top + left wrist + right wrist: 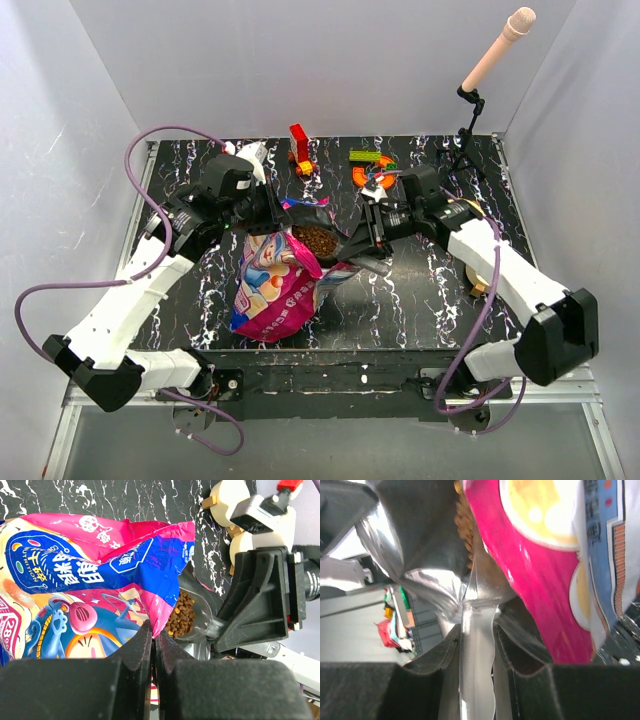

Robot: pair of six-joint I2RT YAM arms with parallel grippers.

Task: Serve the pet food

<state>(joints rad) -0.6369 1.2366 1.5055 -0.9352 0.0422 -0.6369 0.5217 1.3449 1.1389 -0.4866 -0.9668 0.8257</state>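
Pet food (pixel 181 616) right at the claws, a brown heap of pellets loaded in the bowl of a clear scoop (pixel 200 617)! The right gripper (pixel 477 637) is clamped hard on that scoop's handle. Both black fingers (pixel 520 662) press the shiny plastic from either side, and in the right wrist view the handle runs straight down between them. Just past the fingertips the bowl widens out, and kibble shows beyond it against the silvery inner lining of the bag (pixel 272 285).

Over to the left gripper (pixel 152 632): jaws pinched tight on the pink edge of the bag's mouth, barely a sliver of gap, glossy film caught between them. The scoop sits at that same opening, its bowl tucked partly behind the pink flap.

From above, the two arms meet in the middle of the table (pixel 420 300). The left claw is on the far left rim of the mouth and the right claw comes in from the right, with a round brown patch of pellets between them. The bag stands on the black, white-veined top, mouth up, pink and blue with cartoon art, its printed side toward the arm bases.

Further out, at the far edge, colourful toy blocks (pixel 300 150) stand, red, green and orange, well apart from the bag. In the far right corner a beige pole (pixel 495 50) leans on a small black stand
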